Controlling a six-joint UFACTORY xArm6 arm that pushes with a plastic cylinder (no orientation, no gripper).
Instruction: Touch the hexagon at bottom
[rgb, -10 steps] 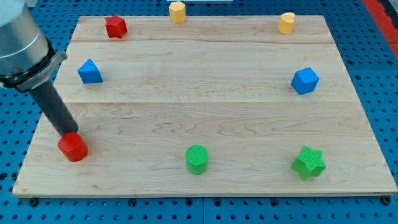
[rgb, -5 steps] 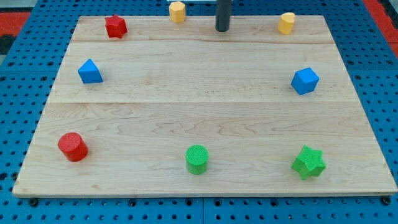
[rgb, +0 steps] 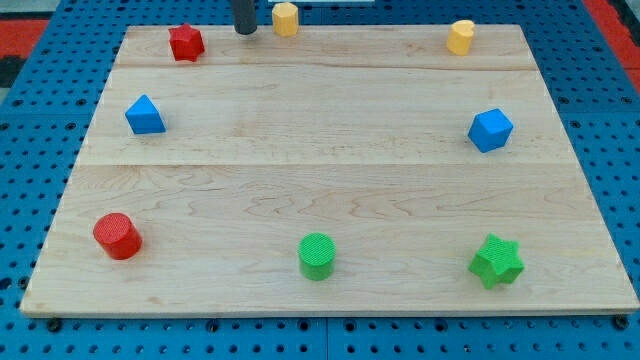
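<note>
My tip (rgb: 244, 31), the bottom end of a straight dark rod, is at the view's top edge of the pale wooden board (rgb: 330, 170). There are no jaws here, only this rod, so nothing is held.

Just to the view's right of my tip sits the yellow hexagon block (rgb: 285, 18), close by but not touching. Its bottom side, the side facing the view's bottom, is bare. On the other side of my tip, toward the view's left and a bit lower, is the red star block (rgb: 186, 42).

Far to the view's right of my tip, along the same top edge, is a yellow round block (rgb: 460, 37). Below my tip and to the left is the blue pointed block (rgb: 145, 115). Far right and lower is the blue cube-like block (rgb: 490, 130).

Well away at the view's bottom are the red round block (rgb: 118, 236), the green round block (rgb: 317, 256) and the green star block (rgb: 496, 261)
</note>
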